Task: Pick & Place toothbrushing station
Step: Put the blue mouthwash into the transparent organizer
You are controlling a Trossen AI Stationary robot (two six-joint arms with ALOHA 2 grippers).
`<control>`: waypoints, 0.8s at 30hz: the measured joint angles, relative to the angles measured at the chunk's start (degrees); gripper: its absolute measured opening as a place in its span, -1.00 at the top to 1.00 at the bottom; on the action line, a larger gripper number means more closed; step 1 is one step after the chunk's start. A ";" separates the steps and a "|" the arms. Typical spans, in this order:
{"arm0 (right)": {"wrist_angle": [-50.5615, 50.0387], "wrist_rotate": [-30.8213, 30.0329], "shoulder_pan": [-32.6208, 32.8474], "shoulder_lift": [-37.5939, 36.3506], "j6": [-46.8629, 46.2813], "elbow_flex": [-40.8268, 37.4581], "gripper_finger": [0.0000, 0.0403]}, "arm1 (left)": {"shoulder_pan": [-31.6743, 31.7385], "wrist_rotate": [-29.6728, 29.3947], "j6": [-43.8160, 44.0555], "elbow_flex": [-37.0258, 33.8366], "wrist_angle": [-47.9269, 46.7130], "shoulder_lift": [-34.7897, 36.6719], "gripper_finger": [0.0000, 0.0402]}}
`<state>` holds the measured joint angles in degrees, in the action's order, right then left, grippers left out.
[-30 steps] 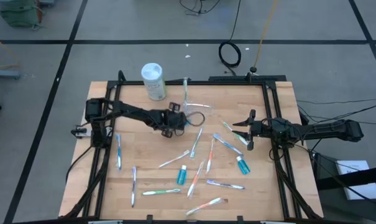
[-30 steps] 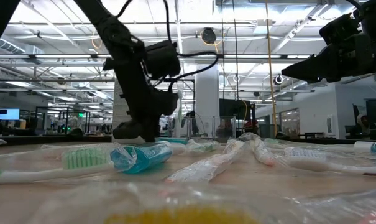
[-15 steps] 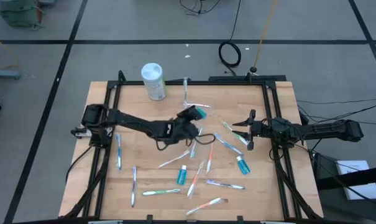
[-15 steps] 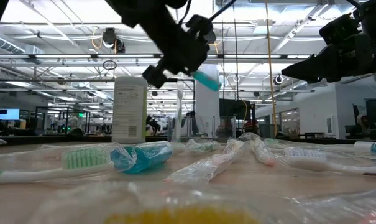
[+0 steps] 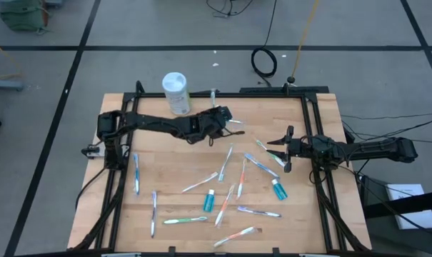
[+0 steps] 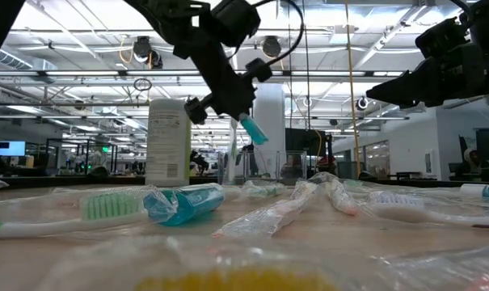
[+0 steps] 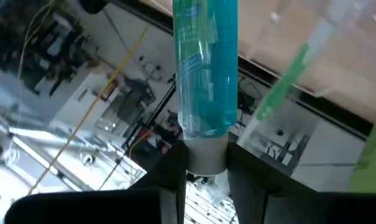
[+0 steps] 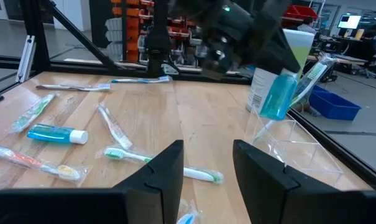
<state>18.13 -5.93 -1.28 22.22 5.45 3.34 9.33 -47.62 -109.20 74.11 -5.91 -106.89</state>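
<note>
My left gripper point(image 5: 218, 118) is shut on a small blue toothpaste tube point(image 6: 252, 129) at the table's far middle, raised above the wood. The tube point(image 8: 277, 96) hangs just over a clear plastic cup point(image 8: 286, 138), which stands on the table and holds a green-headed toothbrush point(image 8: 312, 73) leaning on its rim. Several wrapped toothbrushes point(image 5: 225, 163) and two more blue tubes point(image 5: 209, 200) point(image 5: 278, 188) lie flat on the table. My right gripper point(image 5: 278, 152) is open and empty, raised at the table's right side. My left gripper pinches the tube by its white cap end point(image 7: 206, 157) between its two fingers point(image 7: 173, 163). The blue body sticks out beyond the fingertips. In the low view the tube slants down and is lifted clear of the table.
A white cylindrical canister point(image 5: 176, 93) stands at the far left, close beside my left arm. Black frame rails point(image 5: 312, 128) run along the table's sides. Bare wood point(image 5: 173, 168) lies between the left rail and the scattered toothbrushes.
My left gripper has taken hold of the blue tube down on the table and lifted it clear. It has swung toward the table's right edge, then toward the far edge, up over the clear cup, and has tipped the tube to slant downward.
</note>
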 joint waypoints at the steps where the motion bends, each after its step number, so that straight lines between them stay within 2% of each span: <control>1: 0.00 0.00 0.00 0.00 0.19 0.01 0.35 | 0.34 0.92 -1.06 0.00 -0.07 0.00 0.59; 4: 0.00 0.00 0.00 0.00 0.67 -0.01 0.35 | 0.94 3.07 -1.95 0.00 0.47 -0.38 0.59; 10: 0.03 0.00 0.00 0.00 0.72 0.00 0.35 | 2.80 2.15 -3.76 0.09 1.60 -2.79 0.59; 17: 0.04 -0.02 0.00 0.49 1.05 0.01 0.35 | 1.30 3.09 -5.78 -0.01 3.22 -6.22 0.59; 21: 0.08 0.00 0.00 0.68 1.06 0.00 0.35 | 0.86 2.67 -4.35 -0.02 3.31 -6.49 0.58; 24: 0.07 0.00 0.00 0.70 1.07 0.00 0.35 | 0.65 2.61 -2.31 0.00 4.38 -6.38 0.48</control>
<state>18.20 -5.94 -1.28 22.92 6.52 3.34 9.98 -45.01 -111.51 74.11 -1.53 -113.27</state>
